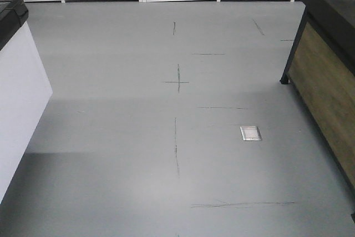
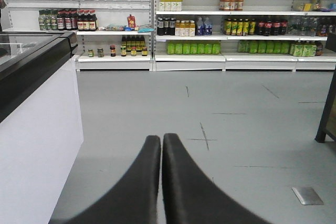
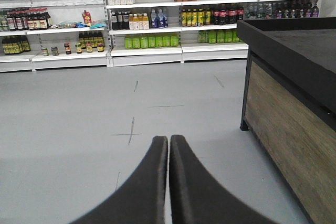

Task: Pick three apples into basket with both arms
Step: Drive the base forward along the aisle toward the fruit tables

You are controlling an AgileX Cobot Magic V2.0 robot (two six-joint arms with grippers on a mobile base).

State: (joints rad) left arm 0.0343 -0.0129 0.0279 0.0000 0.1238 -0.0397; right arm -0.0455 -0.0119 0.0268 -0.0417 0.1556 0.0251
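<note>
Smooth, curved black left hand (image 2: pixel 161 139) and right hand (image 3: pixel 168 140), both clenched empty, above matte grey scuffed floor (image 1: pixel 111 137).

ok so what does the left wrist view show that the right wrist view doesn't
Only the left wrist view: the left pincer, shut, a white cabinet with a black top on the left, and a metal floor plate.

Only the right wrist view: the right pincer, shut, and a long stretch of the wood panelling of a black-topped stand on the right.

Both: the grey floor with a drawn cross, and stocked shelves with a row of green bottles.
</note>
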